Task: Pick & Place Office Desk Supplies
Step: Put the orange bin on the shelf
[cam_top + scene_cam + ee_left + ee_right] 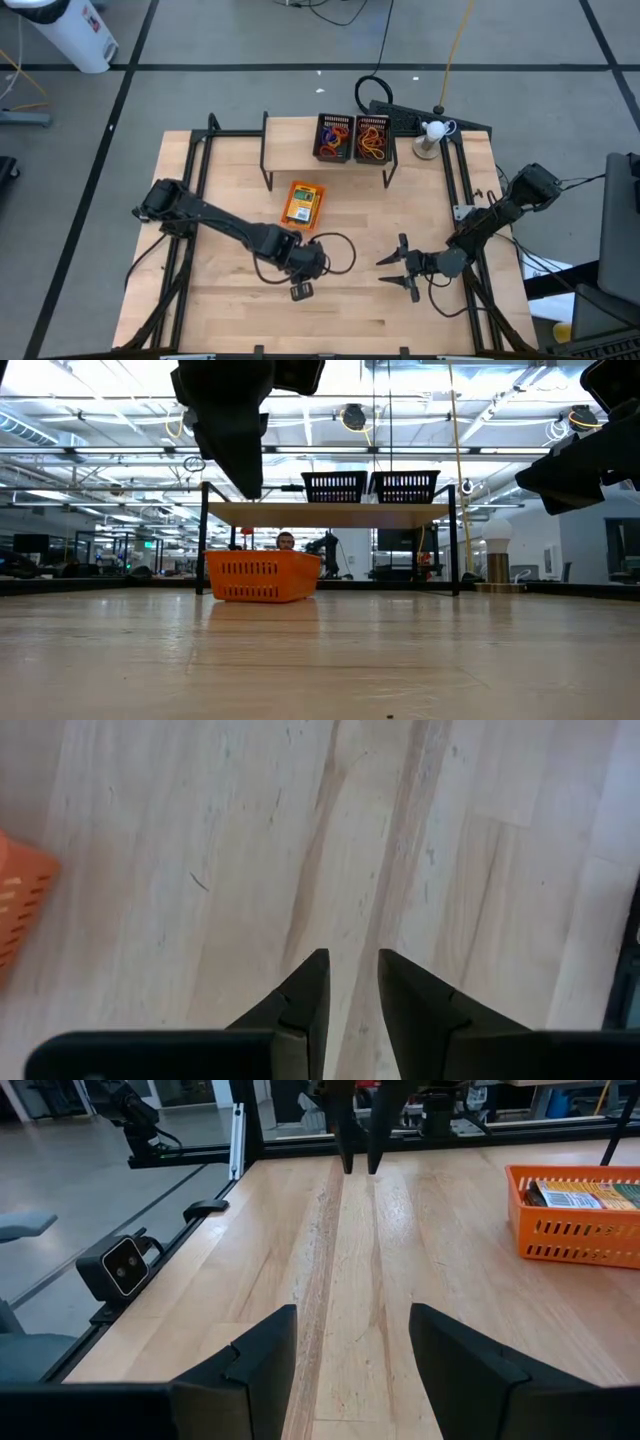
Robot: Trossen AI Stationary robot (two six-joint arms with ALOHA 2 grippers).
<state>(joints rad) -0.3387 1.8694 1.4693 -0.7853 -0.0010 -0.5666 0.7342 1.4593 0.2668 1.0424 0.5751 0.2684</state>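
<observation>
The orange tray (304, 204) stands flat on the table with a yellow-and-green crayon box (300, 205) inside; it also shows in the low view (260, 577) and the right wrist view (570, 1220). Two black mesh trays (333, 137) (372, 138) sit on top of the wooden shelf riser and hold rubber-band loops (371, 145). My left gripper (301, 288) hangs over bare wood on the near side of the orange tray, pointing down, with a narrow gap between its fingers (352, 960). My right gripper (400, 268) is partly open, low over the table, pointing toward the table's left (350, 1320).
The shelf riser (325, 158) stands at the far middle of the table on thin black legs. A small lamp-like object with a white ball (432, 132) and cables lie at the far right corner. Metal rails (195, 180) run along both sides. Bare wood lies between the two grippers.
</observation>
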